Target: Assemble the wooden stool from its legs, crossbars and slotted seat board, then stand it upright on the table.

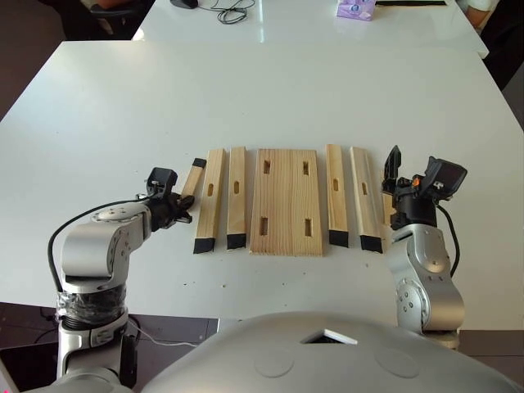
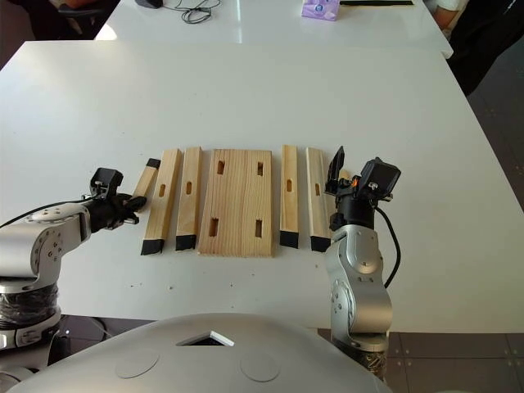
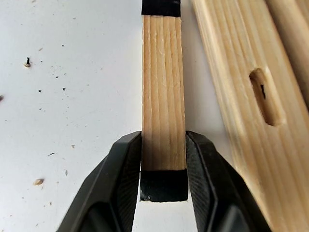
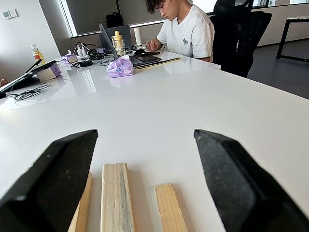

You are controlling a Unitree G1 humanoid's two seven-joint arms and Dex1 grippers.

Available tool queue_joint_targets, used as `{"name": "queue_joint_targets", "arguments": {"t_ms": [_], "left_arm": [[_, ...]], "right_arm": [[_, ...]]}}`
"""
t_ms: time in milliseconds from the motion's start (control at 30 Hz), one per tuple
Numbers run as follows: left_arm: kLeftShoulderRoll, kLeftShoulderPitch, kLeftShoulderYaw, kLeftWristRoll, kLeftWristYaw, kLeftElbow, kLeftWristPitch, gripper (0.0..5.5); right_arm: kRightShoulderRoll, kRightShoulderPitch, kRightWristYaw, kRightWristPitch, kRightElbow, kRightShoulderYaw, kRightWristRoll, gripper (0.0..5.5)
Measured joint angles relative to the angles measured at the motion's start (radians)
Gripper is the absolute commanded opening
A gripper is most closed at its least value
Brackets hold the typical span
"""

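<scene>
The left gripper (image 3: 163,162) was grasping the short crossbar (image 3: 163,92) at 9 o'clock of the seat board (image 1: 285,201), while the right gripper (image 4: 146,142) stood with fingers spread at 3 o'clock.

An office: a broad white counter (image 4: 203,111) meets another carrying an open laptop (image 4: 145,60), loose cables (image 4: 29,93) and a tissue pack (image 4: 119,67), with a black swivel chair (image 4: 241,38) alongside.

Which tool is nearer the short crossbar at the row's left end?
Left: the left tool grips the short crossbar; the right tool hangs open beyond the seat board.
</scene>
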Motion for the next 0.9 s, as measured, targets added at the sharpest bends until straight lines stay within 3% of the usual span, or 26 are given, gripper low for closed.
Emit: {"name": "queue_joint_targets", "arguments": {"t_ms": [267,633,767,900], "left_arm": [[0.000,-0.109,0.012,0.050,0.063,0.155,-0.069,1.31],[0.019,-0.409,0.065,0.110,0.112,0.319,-0.322,1.31],[-0.045,-0.508,0.087,-0.046,-0.022,0.244,-0.437,1.31],[-0.118,-0.513,0.098,-0.349,-0.201,0.109,-0.386,1.31]], "right_arm": [[0.000,-0.004,0.000,0.000,0.000,-0.011,0.001,3.67],[-0.077,-0.092,0.093,0.024,-0.008,-0.175,0.052,3.67],[-0.156,-0.187,0.221,0.079,-0.006,-0.306,0.256,3.67],[-0.256,-0.235,0.371,0.181,0.007,-0.422,0.575,3.67]]}}
